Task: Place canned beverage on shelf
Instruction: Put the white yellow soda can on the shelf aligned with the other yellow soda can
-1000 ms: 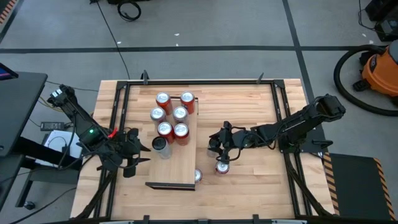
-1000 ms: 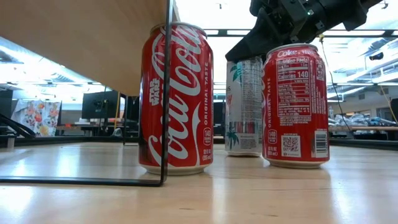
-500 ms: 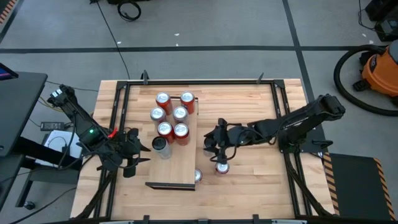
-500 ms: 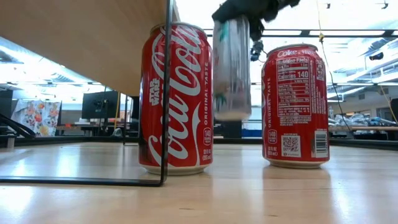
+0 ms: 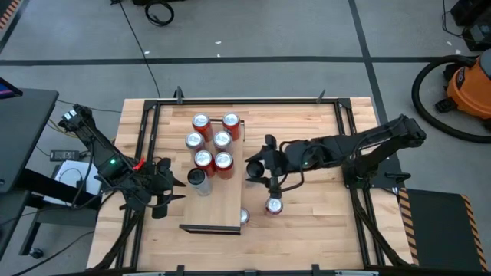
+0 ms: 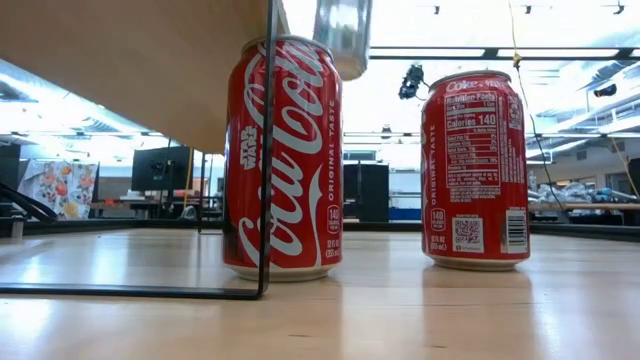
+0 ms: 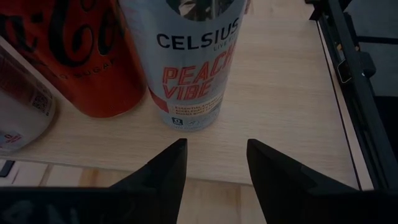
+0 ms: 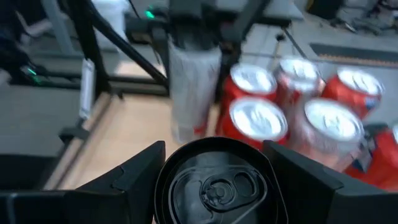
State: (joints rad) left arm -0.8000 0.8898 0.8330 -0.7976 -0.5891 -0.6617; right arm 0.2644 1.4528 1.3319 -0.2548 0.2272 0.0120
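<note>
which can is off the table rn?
The silver can shut in the right hand, raised beside the plywood shelf. The two red cans below stand on the tabletop.

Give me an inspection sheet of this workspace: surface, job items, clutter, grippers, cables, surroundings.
Surface: butcher-block table inside a black frame.
Job's things: shelf carries six cans plus a Celsius can near its left edge; two red cans stand on the table, one at the shelf's front corner, one beside it.
Clutter: nothing seen.
Grippers: right gripper shut on a silver can, lifted clear of the table by the shelf's right edge; left gripper open, facing the Celsius can.
Cables: cables left of the table.
Surroundings: orange vacuum on the floor.
</note>
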